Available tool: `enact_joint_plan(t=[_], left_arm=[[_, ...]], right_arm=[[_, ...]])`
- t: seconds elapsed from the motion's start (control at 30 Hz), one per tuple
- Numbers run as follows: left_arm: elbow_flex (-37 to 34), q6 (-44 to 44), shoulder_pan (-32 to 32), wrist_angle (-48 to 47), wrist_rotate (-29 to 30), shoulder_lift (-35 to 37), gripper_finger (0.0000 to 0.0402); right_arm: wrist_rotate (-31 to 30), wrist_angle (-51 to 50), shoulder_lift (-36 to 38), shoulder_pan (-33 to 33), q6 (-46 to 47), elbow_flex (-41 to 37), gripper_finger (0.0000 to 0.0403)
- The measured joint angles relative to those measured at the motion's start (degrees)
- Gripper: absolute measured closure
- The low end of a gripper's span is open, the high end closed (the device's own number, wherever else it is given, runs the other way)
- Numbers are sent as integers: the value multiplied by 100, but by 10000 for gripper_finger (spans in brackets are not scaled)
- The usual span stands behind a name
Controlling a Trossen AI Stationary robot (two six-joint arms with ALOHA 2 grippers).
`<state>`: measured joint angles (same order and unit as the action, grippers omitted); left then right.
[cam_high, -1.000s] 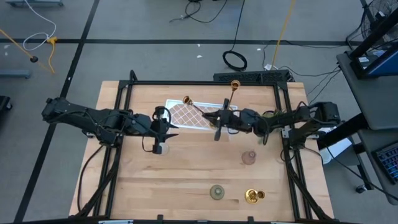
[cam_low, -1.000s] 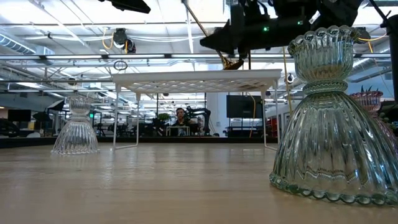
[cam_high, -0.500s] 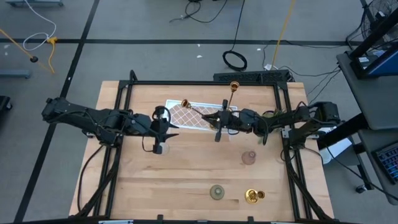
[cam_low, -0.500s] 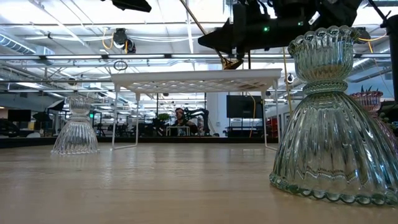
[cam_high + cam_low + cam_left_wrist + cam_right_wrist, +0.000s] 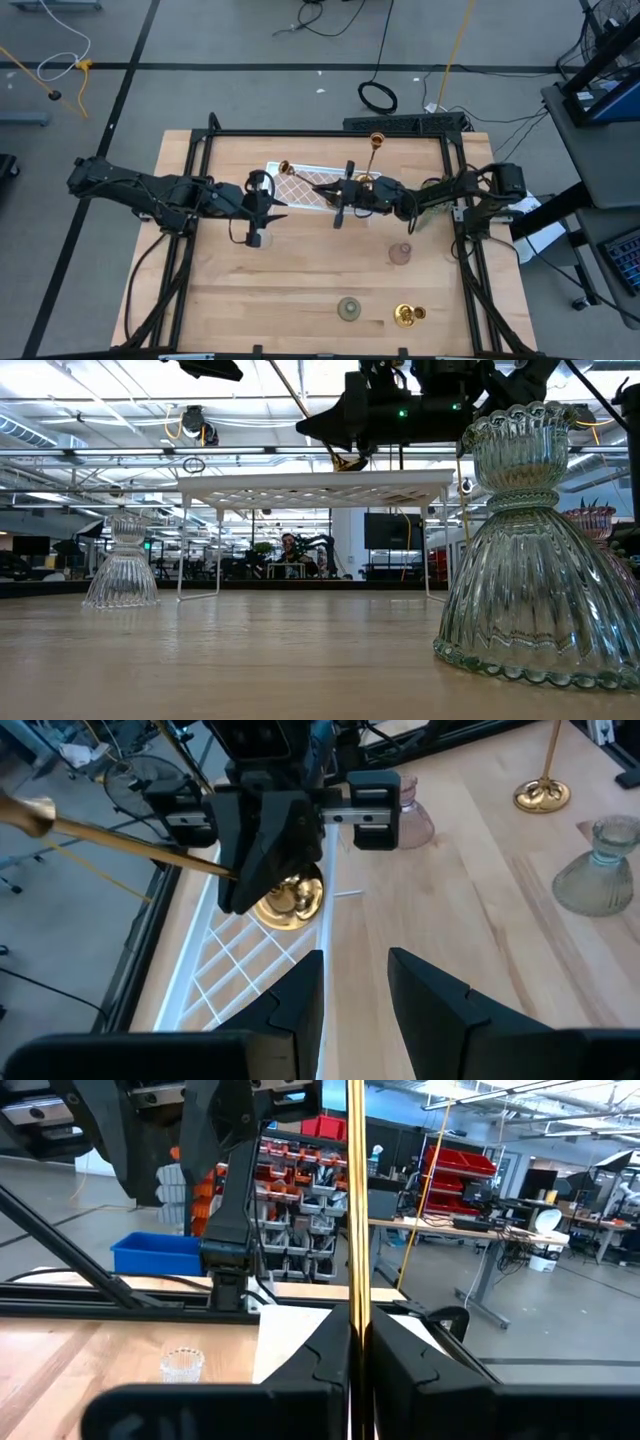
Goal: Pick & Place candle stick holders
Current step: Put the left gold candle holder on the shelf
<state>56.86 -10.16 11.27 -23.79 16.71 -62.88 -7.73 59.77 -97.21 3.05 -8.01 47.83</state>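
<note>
Right gripper [image 5: 338,192] clamped on tall brass candle holder [image 5: 300,178] tilted over white tray [image 5: 300,195], left gripper [image 5: 268,204] beside tray, jaws partly apart, empty

You see a tall brass holder [image 5: 377,150] upright at top centre, another slim brass holder [image 5: 303,180] tilted in mid-air just left of it. A clear glass holder [image 5: 256,238] stands left of centre, a pink one [image 5: 400,253] right of centre, a green one [image 5: 349,309] and a slim brass one [image 5: 408,316] at bottom.
</note>
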Motion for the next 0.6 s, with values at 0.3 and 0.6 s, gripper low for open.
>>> enact_joint_plan(t=[0.3,0.6], left_arm=[[0,449,0,-15,181,-1,282],[-2,961,-210,-156,804,-289,282]], right_arm=[[-2,-224,13,0,-13,0,381],[-12,-264,-2,-5,-18,-15,397]])
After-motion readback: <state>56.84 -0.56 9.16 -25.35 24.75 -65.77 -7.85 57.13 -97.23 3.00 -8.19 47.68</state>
